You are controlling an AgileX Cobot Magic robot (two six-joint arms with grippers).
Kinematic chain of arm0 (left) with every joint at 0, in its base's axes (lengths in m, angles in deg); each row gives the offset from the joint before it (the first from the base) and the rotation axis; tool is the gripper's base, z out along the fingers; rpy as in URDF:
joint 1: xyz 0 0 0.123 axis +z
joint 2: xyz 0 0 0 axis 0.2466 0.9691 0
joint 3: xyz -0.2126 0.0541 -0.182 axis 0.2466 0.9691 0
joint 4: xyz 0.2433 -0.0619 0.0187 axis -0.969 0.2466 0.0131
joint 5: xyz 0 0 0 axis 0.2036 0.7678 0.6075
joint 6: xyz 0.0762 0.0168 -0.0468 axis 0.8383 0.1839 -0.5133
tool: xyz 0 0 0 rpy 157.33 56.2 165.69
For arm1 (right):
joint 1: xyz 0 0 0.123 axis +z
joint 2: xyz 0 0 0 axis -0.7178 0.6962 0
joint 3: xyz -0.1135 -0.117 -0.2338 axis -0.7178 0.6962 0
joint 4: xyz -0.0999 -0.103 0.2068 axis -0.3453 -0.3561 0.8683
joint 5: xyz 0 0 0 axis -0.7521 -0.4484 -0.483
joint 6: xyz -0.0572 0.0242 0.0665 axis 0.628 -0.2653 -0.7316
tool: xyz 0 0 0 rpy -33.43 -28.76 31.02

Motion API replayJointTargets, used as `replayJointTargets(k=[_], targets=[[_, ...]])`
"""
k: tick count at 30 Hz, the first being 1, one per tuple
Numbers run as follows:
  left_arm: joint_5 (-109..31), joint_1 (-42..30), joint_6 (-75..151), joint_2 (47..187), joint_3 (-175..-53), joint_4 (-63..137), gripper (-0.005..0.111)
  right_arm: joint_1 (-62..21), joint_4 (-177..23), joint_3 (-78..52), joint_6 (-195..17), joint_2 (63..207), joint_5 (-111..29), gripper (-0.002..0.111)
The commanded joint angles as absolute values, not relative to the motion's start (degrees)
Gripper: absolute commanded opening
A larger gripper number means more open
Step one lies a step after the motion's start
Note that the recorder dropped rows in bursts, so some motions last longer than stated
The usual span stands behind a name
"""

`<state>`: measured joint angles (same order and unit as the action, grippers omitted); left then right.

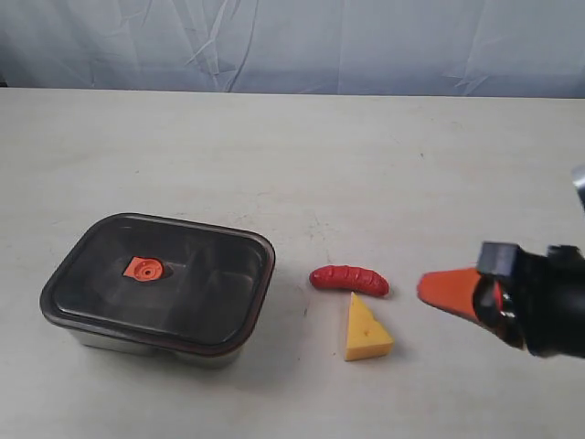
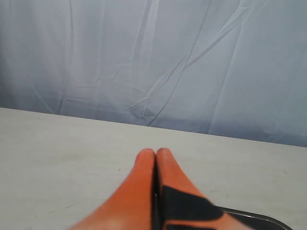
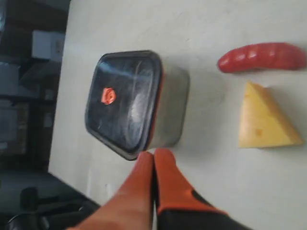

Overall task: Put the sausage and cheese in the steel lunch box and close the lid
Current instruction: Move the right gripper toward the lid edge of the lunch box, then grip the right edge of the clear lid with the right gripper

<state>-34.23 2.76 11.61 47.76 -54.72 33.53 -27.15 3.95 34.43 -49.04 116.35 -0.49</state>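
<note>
On the pale table [image 1: 274, 146], seen from the exterior view, the shiny rectangular steel lunch box [image 1: 119, 340] sits at about 8 o'clock from the table's middle. The dark smoky translucent plastic lid [image 1: 183, 293] lies flat on it, covering the whole top, with the small orange round valve [image 1: 143, 268] near the lid's centre. The small glossy red ridged toy sausage [image 1: 349, 279] lies on the table at 3 o'clock from the box, apart from it. The yellow triangular toy cheese wedge [image 1: 366, 331] lies at 6 o'clock from the sausage, its tip right up against it; whether they touch I cannot tell. Both are outside the box.

The right gripper [image 1: 428, 288] hangs at 3 o'clock from the sausage, near it, its orange fingers [image 3: 168, 177] pressed together on nothing. The left gripper [image 2: 156, 154] is likewise pinched closed and empty above bare table, before a wrinkled pale blue cloth [image 2: 192, 67].
</note>
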Motion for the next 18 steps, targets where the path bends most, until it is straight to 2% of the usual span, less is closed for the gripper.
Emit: replayJointTargets(k=[1,3,5,6,8,13,18], targets=[[-34.62,2.81,11.66,47.47,-54.57,33.21,0.000,-27.04,13.55,27.84,-38.68,136.14,9.21,-0.001],[-34.62,2.81,11.55,47.47,-54.57,33.25,0.000,-27.04,13.97,24.20,-38.40,147.71,13.80,0.006],[-34.62,2.81,11.55,47.47,-54.57,33.25,0.000,-26.23,17.97,21.87,-35.06,157.26,18.29,0.027],[-34.62,2.81,11.55,47.47,-54.57,33.25,0.000,-24.87,21.89,20.89,-33.20,161.64,21.66,0.041],[-34.62,2.81,11.65,47.47,-54.57,33.25,0.000,-21.62,23.11,19.37,-32.10,166.46,22.75,0.055],[-34.62,2.81,11.55,47.47,-54.57,33.25,0.000,-13.04,23.11,11.27,-31.85,171.21,18.76,0.055],[-34.62,2.81,11.65,47.47,-54.57,33.25,0.000,-11.09,23.11,8.65,-33.30,171.21,11.77,0.055]])
